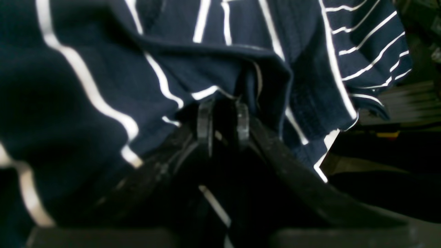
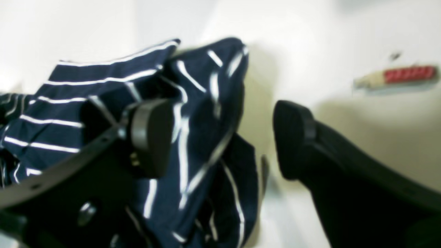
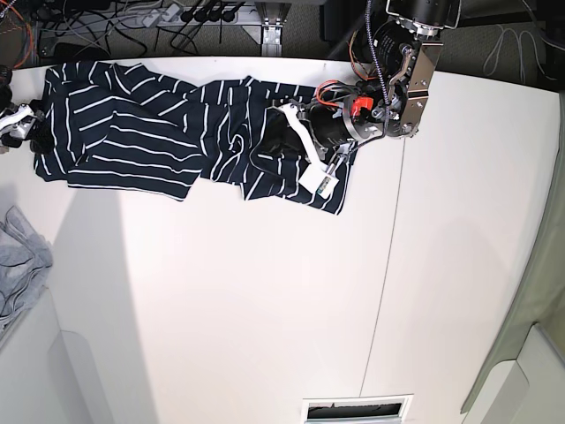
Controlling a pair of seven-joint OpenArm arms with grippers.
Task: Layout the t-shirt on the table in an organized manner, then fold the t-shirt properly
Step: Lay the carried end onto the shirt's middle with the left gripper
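Along the far edge of the table (image 3: pixel 265 309), the t-shirt (image 3: pixel 150 132) is lying stretched out lengthwise & rumpled, one end reaching the far-left corner. L gripper (image 1: pixel 223 119) is pinching a bunched fold of the shirt betw. nearly closed fingers, near the shirt's right end. R gripper (image 2: pixel 220 137) is moving at the left end w/ fingers spread wide, fabric draping beside one pad (image 2: pixel 151 136), nothing clamped. Grey cloth (image 3: pixel 18 265) is lying off the left edge.

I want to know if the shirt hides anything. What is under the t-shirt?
The white table shows around the t-shirt, which lies crumpled along its far edge. The left gripper pinches a fold. Anything beneath the bunched fabric is covered and cannot be seen.
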